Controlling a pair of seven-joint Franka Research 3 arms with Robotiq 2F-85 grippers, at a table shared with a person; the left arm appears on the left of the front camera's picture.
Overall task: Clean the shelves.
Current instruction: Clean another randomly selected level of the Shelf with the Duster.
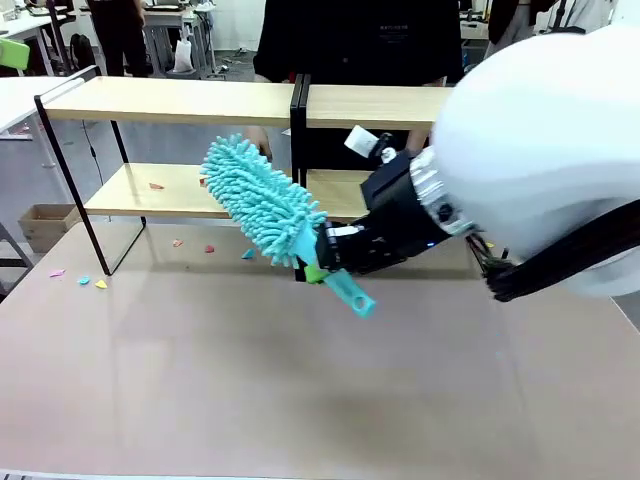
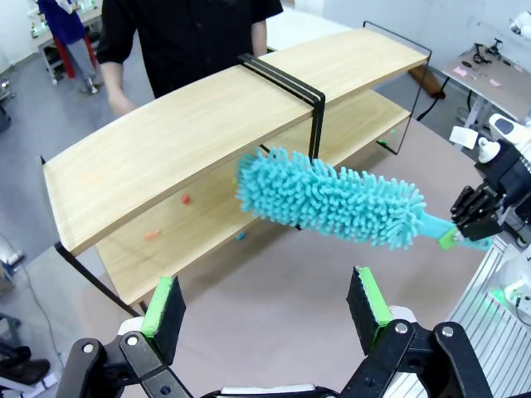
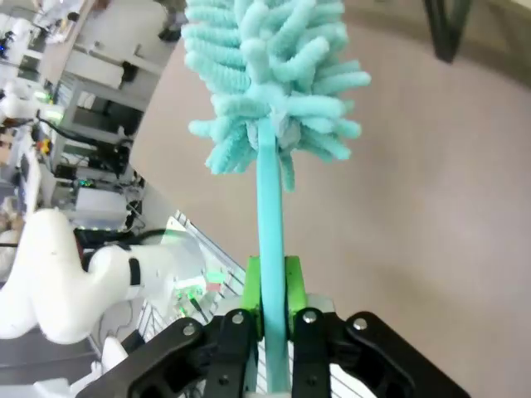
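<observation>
The shelves stand at the far side of the table, two light wooden tiers in a thin black frame, also seen from above in the left wrist view. My right gripper is shut on the handle of a turquoise fluffy duster, whose head hangs in front of the lower tier near the middle posts. In the right wrist view the green pads clamp the duster's handle. My left gripper stands open above the table with nothing between its fingers, looking at the duster.
Small coloured scraps lie on the lower shelf and on the table by the left shelf leg. A person in black stands behind the shelves. A cardboard box sits on the floor at left.
</observation>
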